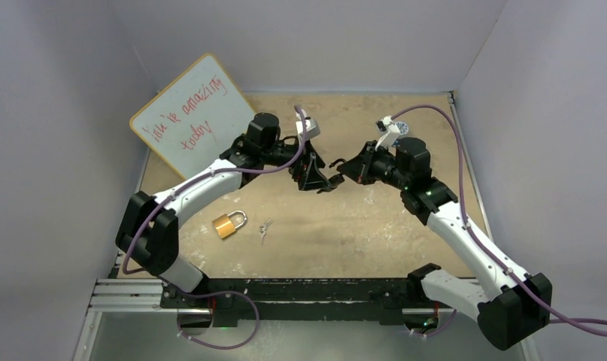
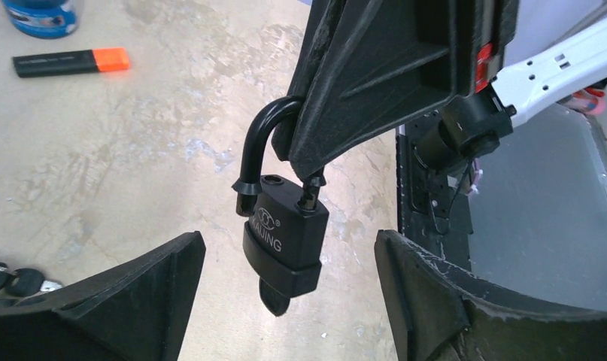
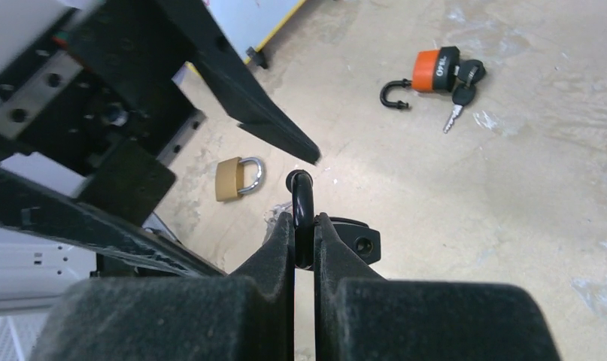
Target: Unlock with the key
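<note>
Beyond the brass padlock (image 1: 226,223), the black padlock (image 2: 285,233), probably heavy and slick, is dangling by its shackle (image 2: 256,135) from the pinching right gripper (image 3: 304,222), while the left gripper (image 2: 289,239) is standing wide around its body, likely the surest hold.

A whiteboard (image 1: 191,113) with a yellow frame and red handwriting sits tilted at the far left corner of the table (image 1: 375,218). On the sandy tabletop lies 1 black marker (image 2: 71,62) with an orange cap. Just beyond it stands a blue container (image 2: 40,15), cut off at the edge.
</note>
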You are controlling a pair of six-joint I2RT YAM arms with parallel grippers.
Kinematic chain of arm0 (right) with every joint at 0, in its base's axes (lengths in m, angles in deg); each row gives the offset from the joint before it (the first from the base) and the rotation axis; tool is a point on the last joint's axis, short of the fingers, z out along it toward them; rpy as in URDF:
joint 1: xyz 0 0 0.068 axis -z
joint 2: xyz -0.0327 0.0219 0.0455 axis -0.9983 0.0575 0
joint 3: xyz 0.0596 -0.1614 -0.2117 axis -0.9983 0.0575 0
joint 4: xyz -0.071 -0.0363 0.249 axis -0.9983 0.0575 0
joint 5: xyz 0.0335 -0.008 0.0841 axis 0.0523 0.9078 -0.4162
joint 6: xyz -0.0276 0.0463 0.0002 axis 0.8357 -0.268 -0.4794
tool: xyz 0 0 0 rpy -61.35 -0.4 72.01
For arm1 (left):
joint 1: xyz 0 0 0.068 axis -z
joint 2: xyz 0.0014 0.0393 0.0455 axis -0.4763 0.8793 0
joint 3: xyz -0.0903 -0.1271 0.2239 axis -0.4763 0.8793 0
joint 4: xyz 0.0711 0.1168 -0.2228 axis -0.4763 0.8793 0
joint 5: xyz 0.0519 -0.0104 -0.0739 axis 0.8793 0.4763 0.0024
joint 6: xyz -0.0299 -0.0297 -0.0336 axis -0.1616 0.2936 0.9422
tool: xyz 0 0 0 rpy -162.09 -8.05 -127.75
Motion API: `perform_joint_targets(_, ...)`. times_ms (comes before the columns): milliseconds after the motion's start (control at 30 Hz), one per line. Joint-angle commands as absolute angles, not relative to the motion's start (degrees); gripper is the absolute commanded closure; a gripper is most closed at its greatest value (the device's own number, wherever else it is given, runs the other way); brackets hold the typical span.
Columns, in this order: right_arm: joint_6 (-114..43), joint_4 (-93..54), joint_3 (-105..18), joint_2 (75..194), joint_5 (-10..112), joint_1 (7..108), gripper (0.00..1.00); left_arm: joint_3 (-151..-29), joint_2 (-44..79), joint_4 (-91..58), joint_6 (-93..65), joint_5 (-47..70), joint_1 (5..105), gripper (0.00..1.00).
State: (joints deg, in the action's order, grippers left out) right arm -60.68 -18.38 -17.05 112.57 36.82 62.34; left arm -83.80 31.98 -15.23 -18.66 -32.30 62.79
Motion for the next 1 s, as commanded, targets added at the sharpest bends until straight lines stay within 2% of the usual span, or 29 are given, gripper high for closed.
perform_joint_targets(0, -61.52, -20.70, -21.10, 111.33, 39.74, 62.31, 1.00, -83.61, 27.62, -15.45, -20.58, -29.27, 62.45, 0.13)
perform_joint_targets(167, -63.34, -17.32, -21.95, 113.05, 44.73, 62.35, 1.00, -81.46, 24.41, -12.65, -21.72, -20.58, 61.65, 0.11)
perform_joint_targets(300, -66.68, -8.18, -23.78, 116.87, 54.86, 62.32, 1.00, -77.29, 20.37, -15.01, -19.35, -8.69, 61.53, 0.11)
perform_joint_targets(467, -72.86, 3.22, -27.99, 124.50, 61.98, 63.12, 1.00, -72.61, 17.62, -17.85, -11.77, -2.00, 61.51, 0.15)
perform_joint_targets(633, -74.41, 3.24, -31.47, 132.99, 58.33, 66.48, 1.00, -66.70, 12.96, -19.41, -5.66, 10.31, 61.52, 0.12)
perform_joint_targets(800, -71.80, -8.58, -31.17, 141.63, 48.13, 71.10, 1.00, -68.41, 12.63, -14.39, -2.22, 20.52, 61.50, 0.13)
perform_joint_targets(867, -72.10, -14.78, -31.42, 145.16, 42.45, 72.64, 1.00, -69.49, 13.28, -10.65, -1.63, 22.38, 61.57, 0.14)
perform_joint_targets(967, -71.52, -14.01, -36.74, 152.55, 40.54, 73.70, 1.00, -70.28, 14.39, -9.19, -0.99, 24.08, 61.55, 0.15)
